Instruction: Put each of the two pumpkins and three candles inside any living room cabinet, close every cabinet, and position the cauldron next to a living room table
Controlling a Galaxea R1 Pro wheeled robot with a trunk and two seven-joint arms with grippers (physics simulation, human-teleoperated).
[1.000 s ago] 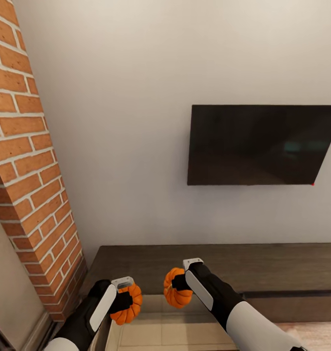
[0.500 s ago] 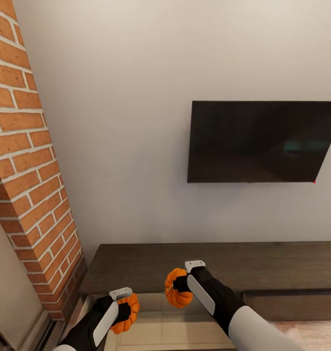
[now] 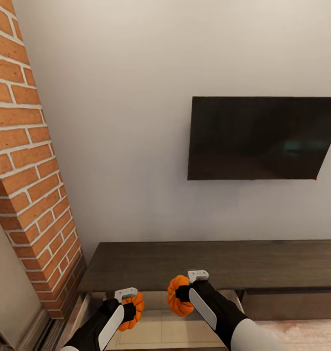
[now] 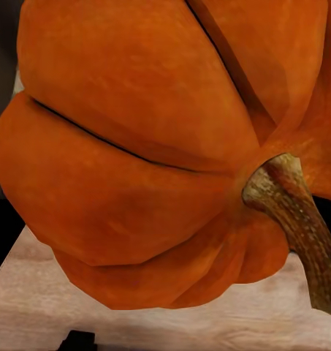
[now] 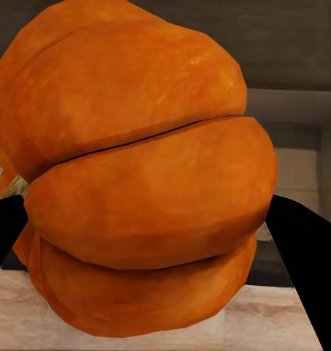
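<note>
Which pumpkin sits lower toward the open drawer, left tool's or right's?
The pumpkin in the left tool: that pumpkin hangs lower in the head view, over the drawer's pale inside. The right tool's pumpkin is higher.

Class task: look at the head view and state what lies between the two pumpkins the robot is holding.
Nothing lies between them. In the head view, the gap between the left pumpkin and the right pumpkin shows just the open drawer's pale beige inside below.
</note>
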